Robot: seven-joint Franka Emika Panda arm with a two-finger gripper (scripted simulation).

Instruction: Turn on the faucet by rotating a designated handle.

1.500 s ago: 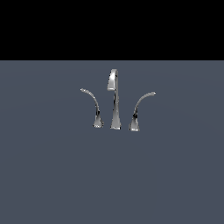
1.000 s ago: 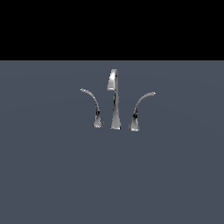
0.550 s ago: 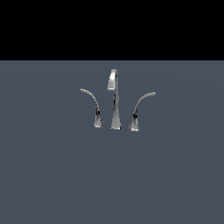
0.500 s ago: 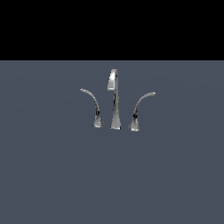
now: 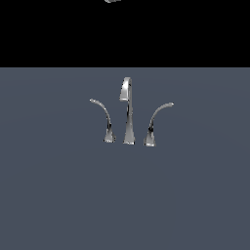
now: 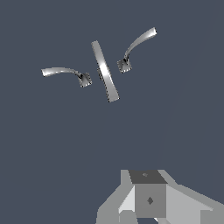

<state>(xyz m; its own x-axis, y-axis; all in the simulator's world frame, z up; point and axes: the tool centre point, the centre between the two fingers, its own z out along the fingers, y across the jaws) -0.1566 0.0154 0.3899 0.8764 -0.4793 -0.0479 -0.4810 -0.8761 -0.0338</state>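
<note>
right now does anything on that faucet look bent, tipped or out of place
Nothing stands out. The faucet's spout stands upright, with the handle and the thinner lever curving outward on either side, bases flat on the grey surface. No damage or spill shows.

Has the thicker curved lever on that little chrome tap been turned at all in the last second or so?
No. The handle sits in the same spot beside the central spout, on the exterior view's right, curving away as before.
</note>
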